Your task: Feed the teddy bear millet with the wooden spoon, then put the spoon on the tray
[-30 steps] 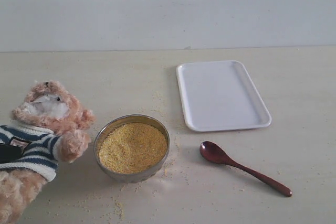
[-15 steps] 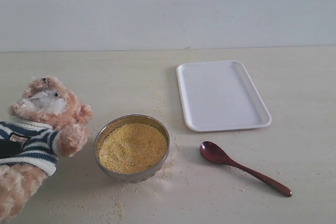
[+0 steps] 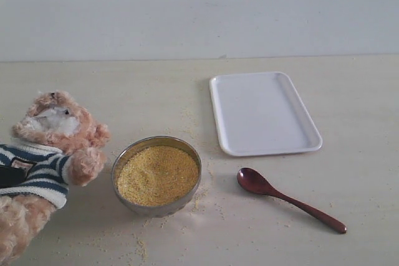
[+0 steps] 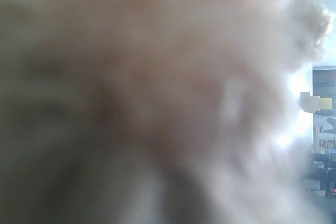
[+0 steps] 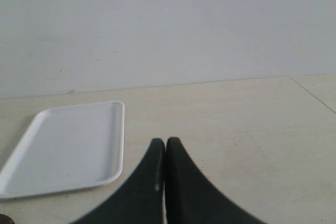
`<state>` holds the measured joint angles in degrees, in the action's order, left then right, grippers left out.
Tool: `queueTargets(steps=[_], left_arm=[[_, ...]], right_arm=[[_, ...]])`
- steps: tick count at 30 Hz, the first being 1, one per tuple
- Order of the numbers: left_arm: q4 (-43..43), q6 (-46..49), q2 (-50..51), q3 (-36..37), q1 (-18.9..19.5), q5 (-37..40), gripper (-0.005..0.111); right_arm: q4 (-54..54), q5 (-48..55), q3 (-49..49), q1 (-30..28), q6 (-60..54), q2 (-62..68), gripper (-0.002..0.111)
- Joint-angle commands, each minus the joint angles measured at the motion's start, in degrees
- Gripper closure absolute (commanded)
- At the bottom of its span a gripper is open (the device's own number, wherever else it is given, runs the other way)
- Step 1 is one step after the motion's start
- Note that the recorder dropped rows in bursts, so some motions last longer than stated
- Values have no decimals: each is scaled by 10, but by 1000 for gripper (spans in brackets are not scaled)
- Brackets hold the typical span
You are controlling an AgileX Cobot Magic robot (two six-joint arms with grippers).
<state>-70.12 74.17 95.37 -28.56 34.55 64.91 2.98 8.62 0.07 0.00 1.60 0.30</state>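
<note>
Pale worktop (image 3: 361, 172) — wooden spoon (image 3: 290, 200) lies free, near side of tray (image 3: 265, 113). Our right hand (image 5: 165, 145) closed, empty; left hand lost in teddy bear (image 3: 56, 147) fur, we cannot tell. Next: open, grasp handle.

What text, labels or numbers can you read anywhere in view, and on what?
Nothing is legible.
Chest badge on the teddy bear: too small to read.
Shelf clutter past the fur in the left wrist view: blurred, unreadable.
Tray, metal bowl, wooden spoon: no markings seen.
</note>
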Motion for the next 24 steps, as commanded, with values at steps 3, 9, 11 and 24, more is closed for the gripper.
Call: queueTargets(steps=[3,9,11,24], left_arm=[[-10,5,-1,-2,2,17,102],[-10,5,-1,-2,2,17,102],[-10,5,-1,-2,2,17,102],[-10,5,-1,-2,2,17,102]], right_arm=[[-3,-3,-1,0,-1,-3,108],[160,-6,-1,0,155,-3,108],[258,-24,-1,0,232,-3,108],[325,158,-255,0,-93,-3,108]])
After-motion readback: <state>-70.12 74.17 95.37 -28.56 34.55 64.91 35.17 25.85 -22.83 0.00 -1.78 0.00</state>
